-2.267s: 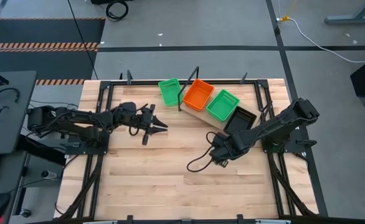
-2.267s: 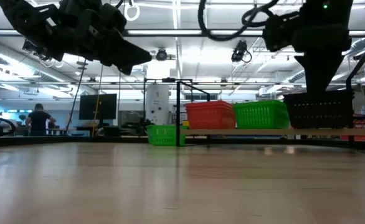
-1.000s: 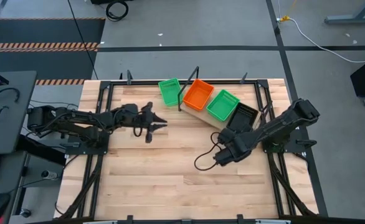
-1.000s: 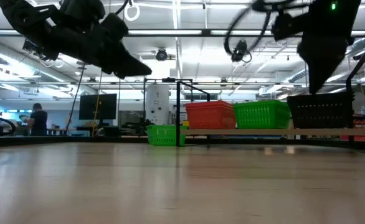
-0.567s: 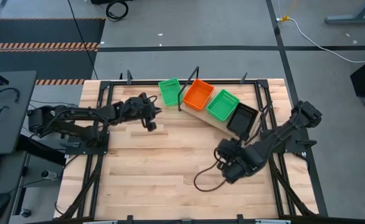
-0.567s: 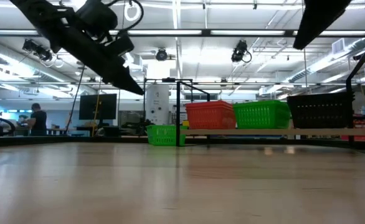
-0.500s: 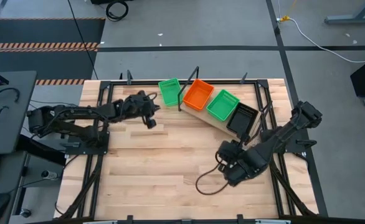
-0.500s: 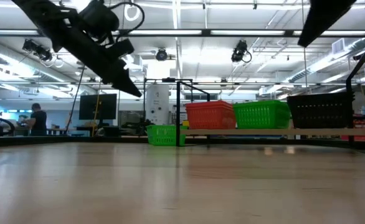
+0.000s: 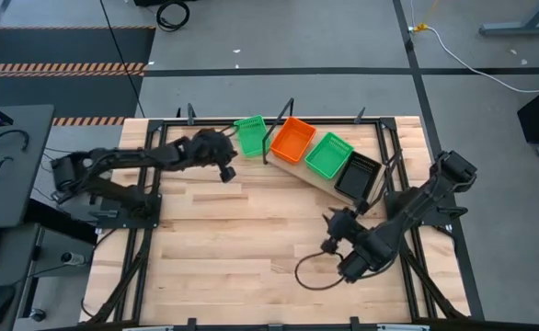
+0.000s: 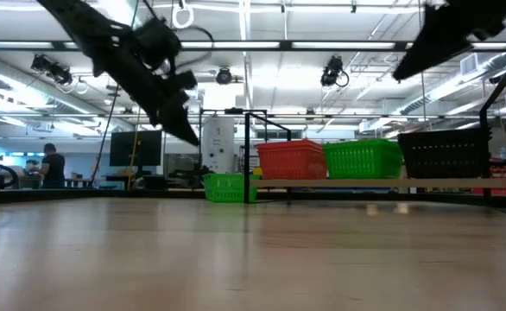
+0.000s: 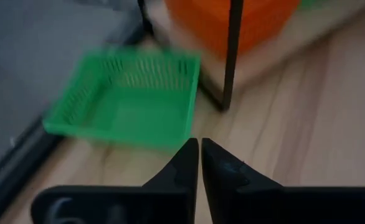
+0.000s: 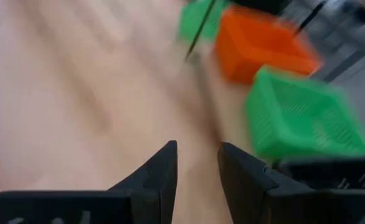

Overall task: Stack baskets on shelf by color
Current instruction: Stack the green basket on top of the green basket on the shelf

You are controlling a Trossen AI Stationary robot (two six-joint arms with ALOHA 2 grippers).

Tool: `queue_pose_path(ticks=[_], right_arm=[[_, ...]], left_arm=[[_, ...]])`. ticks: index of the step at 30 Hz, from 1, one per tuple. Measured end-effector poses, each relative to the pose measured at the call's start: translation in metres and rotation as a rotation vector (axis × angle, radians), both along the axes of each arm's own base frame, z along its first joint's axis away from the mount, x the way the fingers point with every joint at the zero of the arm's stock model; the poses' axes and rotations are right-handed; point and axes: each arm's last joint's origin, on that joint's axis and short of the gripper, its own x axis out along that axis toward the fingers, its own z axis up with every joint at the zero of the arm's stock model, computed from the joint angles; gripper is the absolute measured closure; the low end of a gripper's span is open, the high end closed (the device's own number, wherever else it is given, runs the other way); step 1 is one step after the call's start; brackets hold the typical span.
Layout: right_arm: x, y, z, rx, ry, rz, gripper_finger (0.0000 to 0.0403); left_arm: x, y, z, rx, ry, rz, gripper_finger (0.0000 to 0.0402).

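Observation:
On the pale shelf (image 9: 317, 177) at the table's far side stand an orange basket (image 9: 292, 140), a green basket (image 9: 328, 154) and a black basket (image 9: 356, 175) in a slanted row. Another green basket (image 11: 129, 99) rests flat on the tabletop just left of the shelf. My left gripper (image 9: 225, 171) hovers shut above the wood, a little nearer than that lone green basket, and is tipped down toward it. My right gripper (image 12: 197, 158) is open, holds nothing, and hangs over the table's right middle (image 9: 336, 228), facing the row of baskets.
A thin black upright post (image 11: 232, 56) stands at the shelf's left end, between the lone green basket and the orange one. A black frame (image 9: 150, 184) runs along the table's edges. A cable loop (image 9: 314, 274) hangs by my right wrist. Bare wood lies toward the near edge.
My left gripper has gone toward the far edge and the lone green basket, tipped downward, and shut. My right gripper has risen a little and swung round to face the shelf. The baskets have not moved.

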Motion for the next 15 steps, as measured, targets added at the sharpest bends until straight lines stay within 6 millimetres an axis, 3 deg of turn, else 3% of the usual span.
queue_pose_path(ticks=[5, 11, 15], right_arm=[[0.005, -0.021, -0.011, -0.161, -0.176, -0.08, 0.0282], [0.007, -0.036, -0.034, -0.167, -0.233, -0.138, 0.0282], [0.004, -0.04, -0.043, -0.173, -0.223, -0.141, 0.0282]], left_arm=[[0.02, 0.014, -0.008, -0.082, 0.166, 0.01, 0.0378], [0.04, 0.02, 0.006, -0.028, 0.06, -0.025, 0.0371], [0.041, 0.014, 0.004, -0.004, 0.094, -0.032, 0.0366]])
